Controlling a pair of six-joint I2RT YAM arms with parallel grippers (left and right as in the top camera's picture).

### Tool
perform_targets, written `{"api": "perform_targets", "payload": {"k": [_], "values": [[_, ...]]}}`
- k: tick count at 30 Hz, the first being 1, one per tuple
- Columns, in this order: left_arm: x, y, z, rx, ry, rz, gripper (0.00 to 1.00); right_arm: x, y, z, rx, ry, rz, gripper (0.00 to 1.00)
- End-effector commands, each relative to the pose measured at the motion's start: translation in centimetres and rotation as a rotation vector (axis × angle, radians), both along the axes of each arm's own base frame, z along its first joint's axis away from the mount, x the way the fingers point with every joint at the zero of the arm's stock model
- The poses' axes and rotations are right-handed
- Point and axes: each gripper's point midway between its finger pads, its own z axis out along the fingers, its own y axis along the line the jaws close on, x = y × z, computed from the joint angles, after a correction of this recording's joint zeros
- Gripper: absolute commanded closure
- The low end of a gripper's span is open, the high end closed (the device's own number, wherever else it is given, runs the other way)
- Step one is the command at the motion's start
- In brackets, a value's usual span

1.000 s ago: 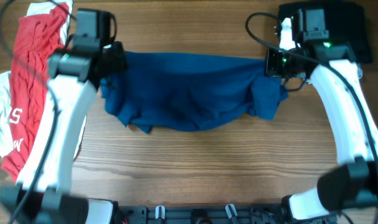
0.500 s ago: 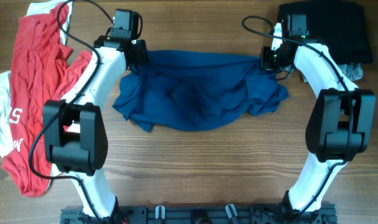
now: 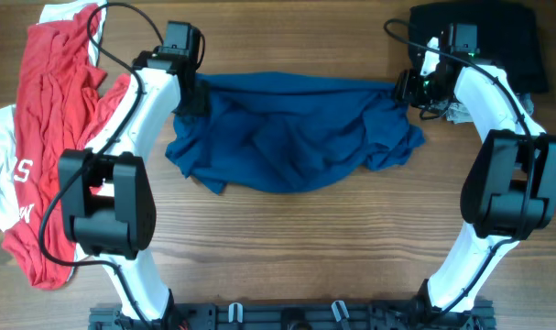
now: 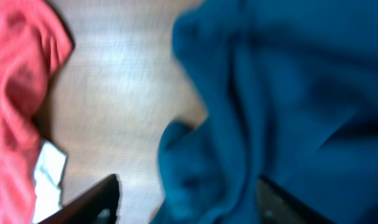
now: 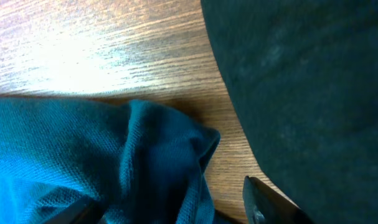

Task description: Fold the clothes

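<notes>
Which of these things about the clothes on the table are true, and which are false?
1. The dark-blue T-shirt lies in the middle of the wooden table. True.
2. The dark-blue T-shirt is folded into a neat square. False: it lies bunched up and wrinkled.
3. The red garment lies on the robot's right side. False: it lies on the left side, partly over a white garment.
4. A black garment lies at the far corner, close to the right gripper. True.
</notes>
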Motion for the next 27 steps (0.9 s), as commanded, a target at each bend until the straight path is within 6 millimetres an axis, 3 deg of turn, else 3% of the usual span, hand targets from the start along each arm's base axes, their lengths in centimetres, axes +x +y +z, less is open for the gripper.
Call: {"api": "perform_targets", "payload": {"k": [1,5,13,27], "values": [[-1.1,1.4,1.1,-0.043,0.037,-0.007,0.36,0.3,0.1,0.1,0.008,0.001,0.004,0.37],[-2.2,-0.4,0.3,-0.226,0.096,-0.149,0.40,0.1,0.1,0.0,0.004,0.003,0.018,0.37],[-1.1,-2.2,-0.4,-0.303,0.038,-0.294,0.42,-0.1,0.1,0.0,0.004,0.015,0.022,0.37],[-1.0,-1.8,-1.2,-0.278,0.045,-0.311,0.57,-0.4,0.1,-0.1,0.004,0.024,0.025,0.37]]}}
